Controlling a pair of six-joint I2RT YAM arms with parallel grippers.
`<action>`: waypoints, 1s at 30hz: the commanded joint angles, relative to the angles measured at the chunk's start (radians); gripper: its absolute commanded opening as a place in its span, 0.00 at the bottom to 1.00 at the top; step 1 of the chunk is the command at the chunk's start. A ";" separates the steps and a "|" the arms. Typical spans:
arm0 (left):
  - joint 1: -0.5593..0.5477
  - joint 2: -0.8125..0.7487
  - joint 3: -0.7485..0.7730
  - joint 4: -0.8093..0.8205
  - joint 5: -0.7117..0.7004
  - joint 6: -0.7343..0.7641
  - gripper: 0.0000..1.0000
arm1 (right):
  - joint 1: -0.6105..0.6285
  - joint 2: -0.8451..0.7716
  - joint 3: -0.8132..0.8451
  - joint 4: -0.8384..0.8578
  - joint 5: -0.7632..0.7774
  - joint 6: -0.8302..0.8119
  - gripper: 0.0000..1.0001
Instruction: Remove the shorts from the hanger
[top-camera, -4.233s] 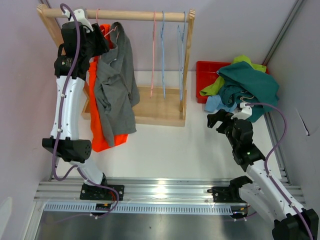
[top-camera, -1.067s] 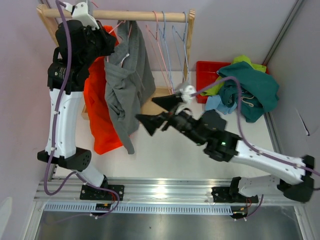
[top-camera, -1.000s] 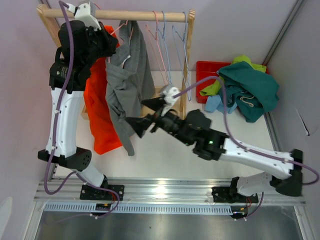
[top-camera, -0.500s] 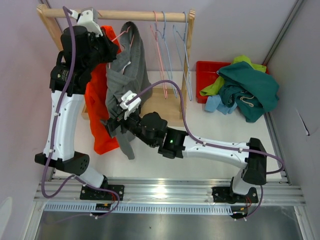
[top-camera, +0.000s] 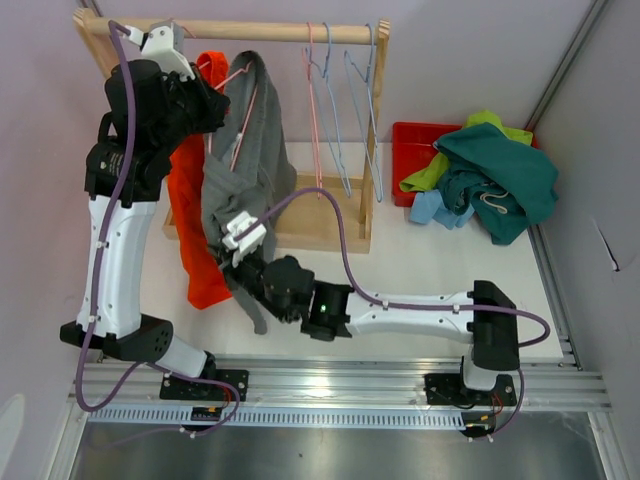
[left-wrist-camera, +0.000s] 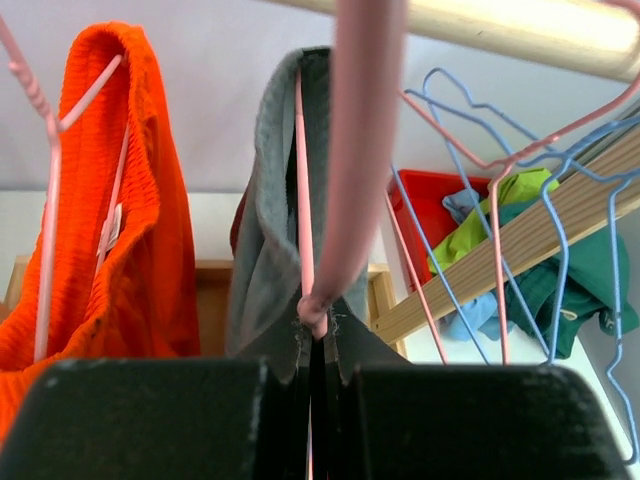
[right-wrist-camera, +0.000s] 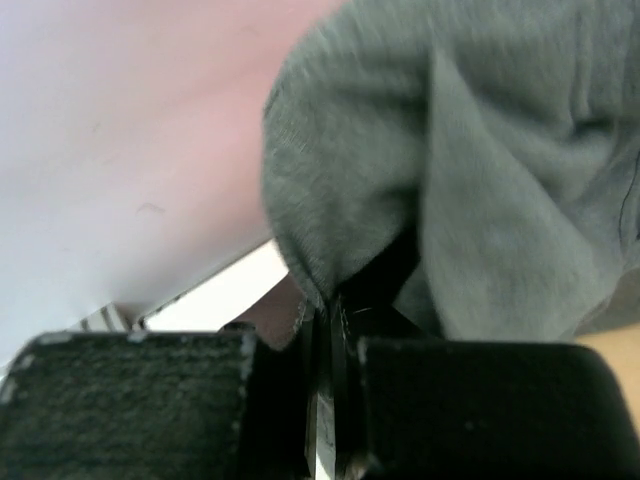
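Lilac walls close in a white table, seen from above with the arm bases at 6 o'clock. At 11 to 12 o'clock stands a wooden rack, its rail running across the top.

The orange shorts hang from the rail's 9 o'clock end. Just beside them, toward 3 o'clock, the grey shorts are draped over a pink hanger. Further along the rail hang bare hangers, one pink and two blue.

The left hand is raised beside the rail at 11 o'clock. Its wrist view shows the fingers pressed together on the pink hanger's wire, just below the grey waistband.

The right arm reaches flat across the table toward 9 o'clock. Its right hand sits at the low end of the grey shorts. In the wrist view the fingers are closed tight, with a fold of grey fabric pinched between them.

At 2 o'clock a red tray holds a loose heap: the teal shorts on top, the lime green shorts beneath them at the 9 o'clock side, and the light blue shorts at the heap's 7 o'clock edge, spilling onto the table.
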 joint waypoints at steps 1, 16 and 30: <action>0.020 -0.040 0.038 0.098 0.017 0.003 0.00 | 0.121 -0.067 -0.090 0.028 0.085 0.008 0.00; 0.041 0.081 0.190 0.095 -0.086 0.040 0.00 | 0.405 -0.092 -0.247 0.008 0.285 0.025 0.00; 0.130 0.098 0.242 0.078 -0.029 -0.020 0.00 | 0.427 -0.038 -0.319 0.014 0.377 0.081 0.00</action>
